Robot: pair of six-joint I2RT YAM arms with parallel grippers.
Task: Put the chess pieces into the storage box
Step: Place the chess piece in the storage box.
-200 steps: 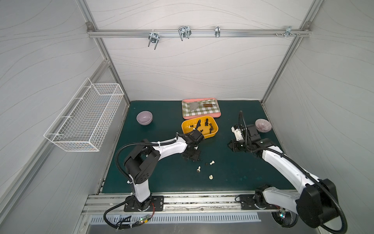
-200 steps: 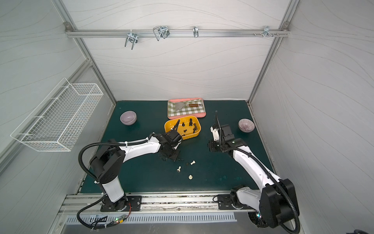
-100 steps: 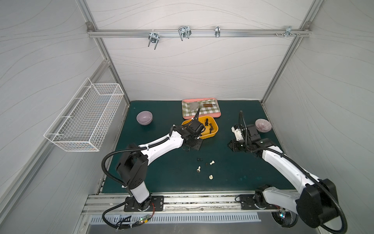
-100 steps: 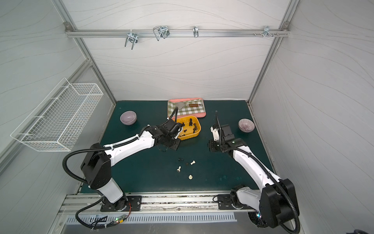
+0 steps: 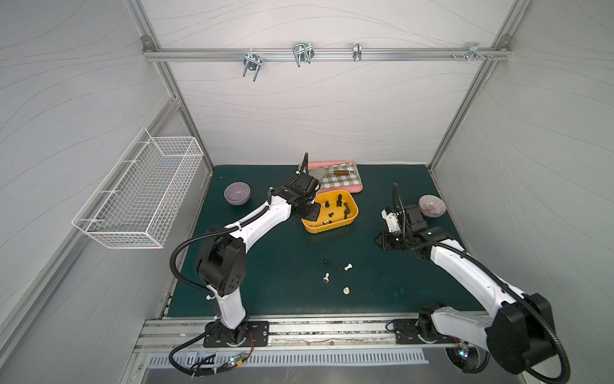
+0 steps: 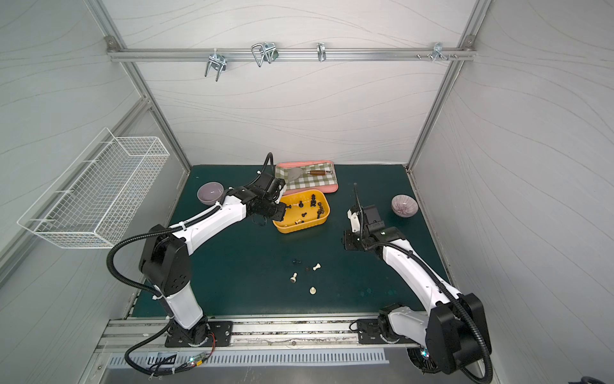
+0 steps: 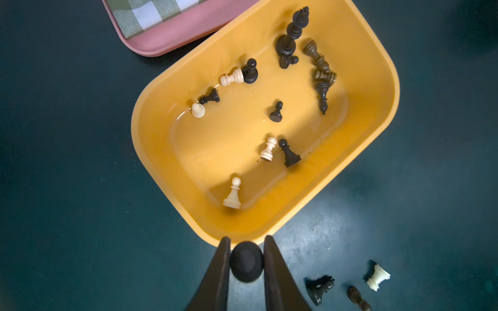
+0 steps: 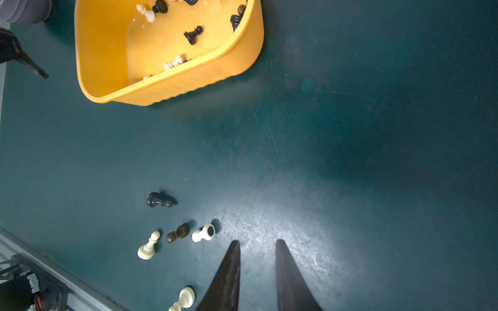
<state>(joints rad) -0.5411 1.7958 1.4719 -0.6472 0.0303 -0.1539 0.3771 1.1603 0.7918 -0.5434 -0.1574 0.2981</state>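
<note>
nearest the arm bases, 5 chess pieces (image 5: 326,277) remain on the green table (image 5: 265,292): 3 cream and 2 dark, with the black one (image 8: 159,200) and the brown one (image 8: 177,233) lying on their sides. the right jaws hang just beside this cluster, a little apart, with nothing between them.

farther in, the left jaws pinch a black piece (image 7: 246,265), seen base-on. it sits right at the near rim of the yellow storage box (image 7: 372,88) and is not yet over its floor, as far as the wrist view shows. i judge the job well past half: this piece needs dropping in, then 5 more need fetching.

the box holds 4 cream pieces, among them a pawn (image 7: 233,194) near the jaws, and about 10 dark ones. these include a tall black king (image 7: 292,32) and a tangle of brown pieces (image 7: 322,78) along 1 wall, too bunched to count surely.

behind the box, the pink tray (image 7: 167,37) carries a green checked cloth (image 7: 151,10) and a wooden-handled spatula (image 5: 339,172). the mauve bowl (image 5: 237,193) looks empty. i cannot tell what the striped bowl (image 5: 432,206) holds.
</note>
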